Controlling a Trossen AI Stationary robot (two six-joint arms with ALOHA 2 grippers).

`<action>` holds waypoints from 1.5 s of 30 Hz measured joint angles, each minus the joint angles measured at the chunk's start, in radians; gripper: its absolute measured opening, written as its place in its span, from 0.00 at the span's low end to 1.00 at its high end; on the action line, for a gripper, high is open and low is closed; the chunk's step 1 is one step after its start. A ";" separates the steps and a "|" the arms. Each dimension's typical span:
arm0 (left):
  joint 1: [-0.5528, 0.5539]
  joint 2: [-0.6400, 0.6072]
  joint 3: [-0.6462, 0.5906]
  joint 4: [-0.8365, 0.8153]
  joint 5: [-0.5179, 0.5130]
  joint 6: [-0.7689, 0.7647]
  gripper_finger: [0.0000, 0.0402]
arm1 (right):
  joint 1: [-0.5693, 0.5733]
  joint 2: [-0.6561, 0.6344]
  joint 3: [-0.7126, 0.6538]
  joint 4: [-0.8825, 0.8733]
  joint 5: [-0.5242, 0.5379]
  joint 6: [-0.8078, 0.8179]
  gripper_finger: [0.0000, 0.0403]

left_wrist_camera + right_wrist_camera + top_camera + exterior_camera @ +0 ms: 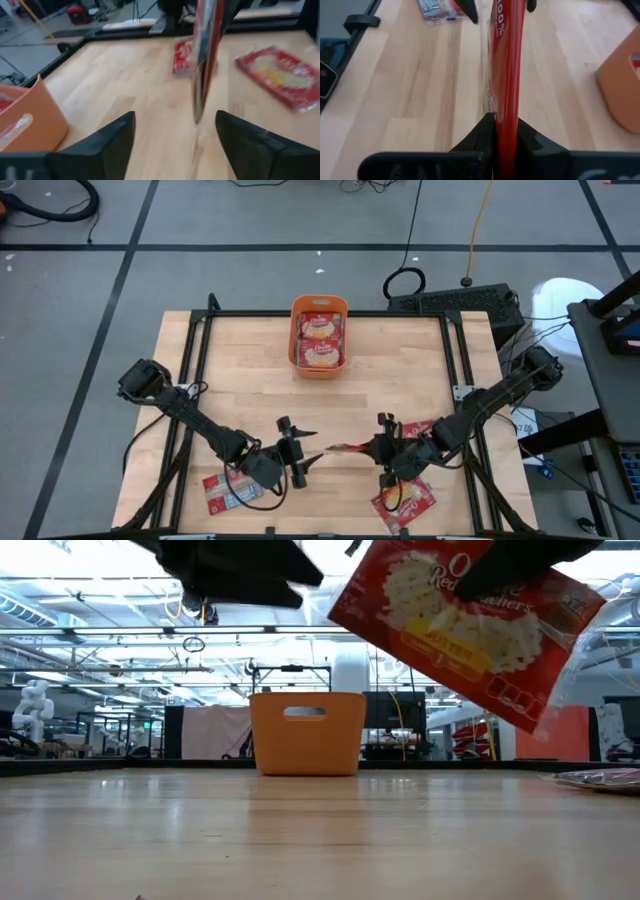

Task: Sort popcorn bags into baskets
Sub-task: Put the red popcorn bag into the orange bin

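Observation:
My right gripper (372, 448) is shut on a red popcorn bag (470, 625), lifted near the table's near edge. The bag's cream-labelled face shows in the low view. It points toward my left gripper (313, 449), which is open, and the bag's free end (202, 75) stands just ahead of the gap between the open fingers, touching neither. The orange basket (318, 335) stands at the far edge with popcorn bags inside. Other bags lie flat on the table at the near left (232, 490), the near right (405, 500) and under the right arm (415, 430). My right gripper (505, 122) pinches the popcorn bag between its two fingers at its right end (506, 107). The fingers come slanting down from the table's right side and lie along the bag. The bag is lifted clear, standing on edge with its faces upright, tilted in the low view.
The basket (307, 732) is far across bare wood from both grippers. Black frame rails run along the table's left and right sides (190, 380). Loose bags (280, 75) lie on the table beneath and beside the right arm.

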 joint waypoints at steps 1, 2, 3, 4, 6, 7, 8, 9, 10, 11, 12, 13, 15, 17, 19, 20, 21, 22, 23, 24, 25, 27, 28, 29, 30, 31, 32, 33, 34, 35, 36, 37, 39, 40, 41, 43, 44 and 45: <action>-0.003 0.000 0.000 0.018 0.000 0.012 0.72 | 0.003 0.000 0.000 0.000 0.006 -0.009 0.05; -0.006 0.000 0.000 0.040 0.000 0.026 0.74 | 0.006 0.000 0.000 0.001 0.006 -0.018 0.05; -0.008 0.000 0.000 0.058 0.000 0.038 0.76 | 0.008 0.000 -0.003 0.007 0.006 -0.024 0.05; -0.009 0.000 0.000 0.073 0.000 0.051 0.78 | 0.010 0.000 -0.006 0.009 0.006 -0.027 0.05; -0.009 0.000 0.000 0.109 0.000 0.074 0.81 | 0.010 0.000 -0.016 0.008 0.006 -0.028 0.05; -0.008 0.000 0.000 0.124 0.002 0.083 0.81 | 0.010 0.000 -0.022 0.007 0.006 -0.028 0.05; -0.007 0.000 0.000 0.135 0.007 0.089 0.81 | 0.010 0.000 -0.026 0.005 0.006 -0.028 0.05; -0.006 0.000 0.000 0.140 0.010 0.090 0.81 | 0.009 0.000 -0.031 0.004 0.006 -0.028 0.05; -0.005 0.000 0.000 0.141 0.016 0.090 0.81 | 0.009 0.000 -0.033 0.005 0.006 -0.027 0.05; -0.003 0.000 0.000 0.140 0.020 0.088 0.80 | 0.008 0.000 -0.036 0.006 0.007 -0.028 0.05; -0.002 0.000 0.000 0.139 0.028 0.088 0.80 | 0.006 0.000 -0.038 0.005 0.008 -0.028 0.05; -0.001 0.000 0.000 0.139 0.037 0.088 0.79 | 0.005 0.000 -0.038 0.005 0.008 -0.028 0.05; 0.000 0.000 0.000 0.139 0.043 0.088 0.77 | 0.004 0.000 -0.038 0.008 0.021 -0.029 0.05; 0.004 0.000 0.000 0.140 0.043 0.088 0.75 | 0.004 0.000 -0.038 0.011 0.048 -0.036 0.05; 0.009 0.000 0.000 0.140 0.041 0.088 0.73 | 0.004 0.000 -0.038 0.012 0.073 -0.039 0.05; 0.012 0.000 0.000 0.143 0.038 0.087 0.72 | 0.004 0.000 -0.038 0.013 0.084 -0.039 0.05; 0.018 0.000 0.000 0.147 0.037 0.084 0.72 | 0.004 0.000 -0.038 0.013 0.087 -0.039 0.05; 0.023 0.000 0.000 0.150 0.035 0.081 0.71 | 0.004 0.000 -0.038 0.013 0.087 -0.039 0.05; 0.028 0.000 0.000 0.150 0.034 0.077 0.71 | 0.004 0.000 -0.038 0.013 0.085 -0.039 0.05; 0.033 0.000 0.000 0.150 0.034 0.069 0.71 | 0.004 0.000 -0.038 0.013 0.083 -0.038 0.05; 0.038 0.000 0.000 0.149 0.034 0.063 0.72 | 0.004 0.000 -0.038 0.013 0.082 -0.038 0.05; 0.044 0.000 0.000 0.150 0.034 0.065 0.74 | 0.004 0.000 -0.038 0.013 0.082 -0.038 0.05; 0.048 0.000 0.000 0.149 0.035 0.076 0.75 | 0.004 0.000 -0.038 0.013 0.082 -0.039 0.05; 0.051 0.000 0.000 0.149 0.044 0.085 0.77 | 0.004 0.000 -0.038 0.013 0.082 -0.039 0.05; 0.057 0.000 0.000 0.150 0.061 0.091 0.78 | 0.004 0.000 -0.038 0.013 0.082 -0.039 0.05; 0.063 0.000 0.000 0.150 0.081 0.092 0.80 | 0.004 0.000 -0.038 0.013 0.082 -0.039 0.05; 0.070 0.000 0.000 0.150 0.102 0.092 0.82 | 0.004 0.000 -0.038 0.013 0.081 -0.039 0.05; 0.077 0.000 0.000 0.150 0.119 0.091 0.84 | 0.004 0.000 -0.038 0.013 0.081 -0.039 0.05; 0.083 0.000 0.000 0.150 0.133 0.091 0.85 | 0.004 0.000 -0.038 0.015 0.081 -0.039 0.05; 0.088 0.000 0.000 0.150 0.149 0.092 0.86 | 0.004 0.000 -0.038 0.019 0.081 -0.040 0.05; 0.092 0.002 0.000 0.154 0.157 0.095 0.86 | 0.004 0.000 -0.038 0.025 0.081 -0.045 0.05; 0.096 0.014 0.000 0.179 0.166 0.103 0.86 | 0.004 0.000 -0.038 0.031 0.081 -0.050 0.05; 0.101 0.046 0.000 0.247 0.206 0.154 0.85 | 0.004 0.000 -0.038 0.045 0.080 -0.060 0.05; 0.101 0.067 -0.001 0.293 0.230 0.185 0.84 | 0.004 0.000 -0.038 0.055 0.080 -0.069 0.05; 0.102 0.092 -0.001 0.359 0.250 0.211 0.82 | 0.004 0.000 -0.038 0.070 0.079 -0.080 0.05; 0.102 0.127 0.000 0.444 0.253 0.262 0.79 | 0.004 0.000 -0.038 0.088 0.079 -0.087 0.05; 0.101 0.138 0.000 0.470 0.253 0.281 0.77 | 0.004 0.000 -0.038 0.089 0.078 -0.088 0.05; 0.101 0.148 -0.001 0.487 0.255 0.290 0.75 | 0.004 0.000 -0.038 0.091 0.078 -0.088 0.05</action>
